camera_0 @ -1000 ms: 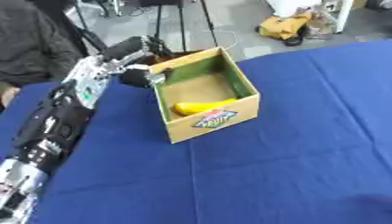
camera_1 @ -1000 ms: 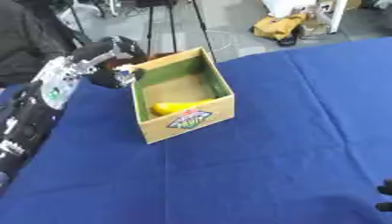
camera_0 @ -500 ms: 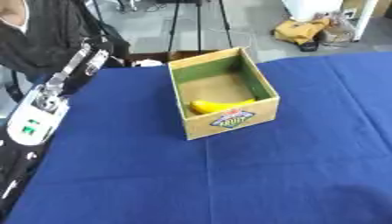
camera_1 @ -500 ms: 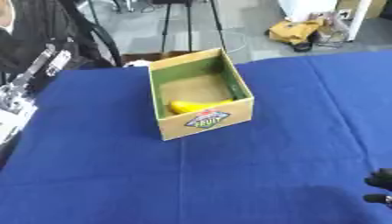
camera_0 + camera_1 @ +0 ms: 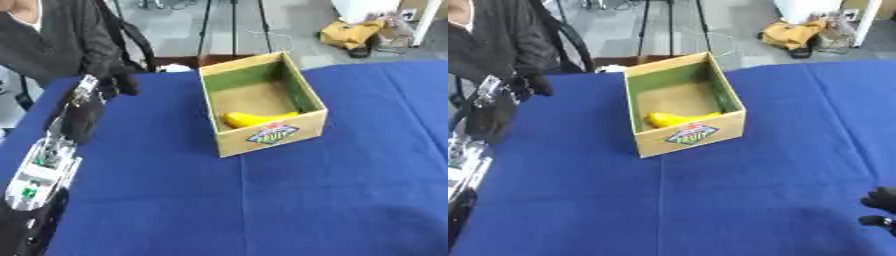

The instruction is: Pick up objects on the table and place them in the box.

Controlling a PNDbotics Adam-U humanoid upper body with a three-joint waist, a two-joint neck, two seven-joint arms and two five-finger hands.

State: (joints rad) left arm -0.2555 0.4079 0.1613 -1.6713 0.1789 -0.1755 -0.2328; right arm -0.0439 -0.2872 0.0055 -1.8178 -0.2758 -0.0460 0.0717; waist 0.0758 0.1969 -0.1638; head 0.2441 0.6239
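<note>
The left hand [image 5: 121, 84] has drawn back from the box [image 5: 262, 105] to the table's left edge since a second ago; its fingers look curled and dark, with nothing visible in them, though this is hard to confirm. The banana [image 5: 254, 119] lies inside the box against the front wall. The right hand [image 5: 880, 202] shows only as dark fingers at the lower right edge; its posture cannot be told. No other object shows on the blue tablecloth [image 5: 262, 200], suggesting the task is near complete. Beyond: grey floor, a tripod [image 5: 223, 25], a yellow bag [image 5: 350, 34].
</note>
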